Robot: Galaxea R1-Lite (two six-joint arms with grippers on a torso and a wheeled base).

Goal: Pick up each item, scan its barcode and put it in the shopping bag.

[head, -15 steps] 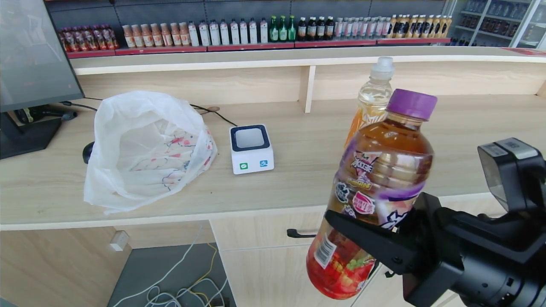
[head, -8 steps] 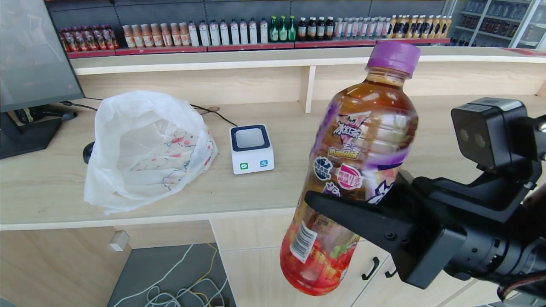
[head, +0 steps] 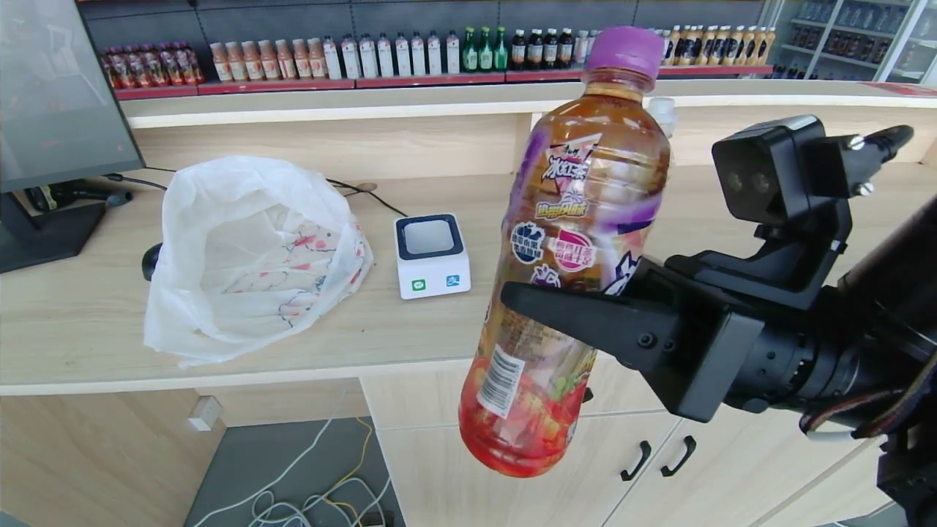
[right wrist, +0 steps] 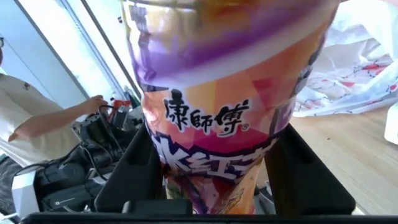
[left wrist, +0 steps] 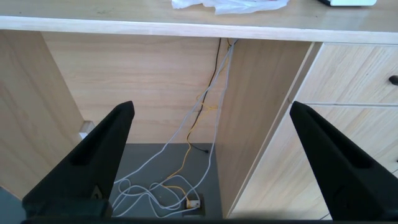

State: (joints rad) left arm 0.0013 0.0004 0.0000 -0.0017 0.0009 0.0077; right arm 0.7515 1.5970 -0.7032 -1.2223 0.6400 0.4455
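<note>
We see the right tool (head: 556, 311) clenched around the middle of a tea bottle (head: 578, 219), which fills the centre right of the head view. The bottle hangs in the air in front of the worktop (head: 88, 322), touching nothing else. It leans a little, its purple cap (head: 626, 50) at the top edge of the frame and its red base toward the lower centre. Its barcode (head: 501, 371) shows on the lower left side of the label, facing the camera.

On the worktop, left of centre, the white shopping bag (head: 249, 256) lies with its mouth open. Just to the right of it stands the small white scanner (head: 430, 255), its window facing up. A dark monitor (head: 58, 88) occupies the upper left corner, and a shelf of drinks (head: 439, 51) runs along the top.

In the left wrist view the left tool (left wrist: 211, 112) is released, fingers spread wide with nothing between them, facing the cabinet front below the worktop, where cables (left wrist: 186, 180) trail to the floor.
</note>
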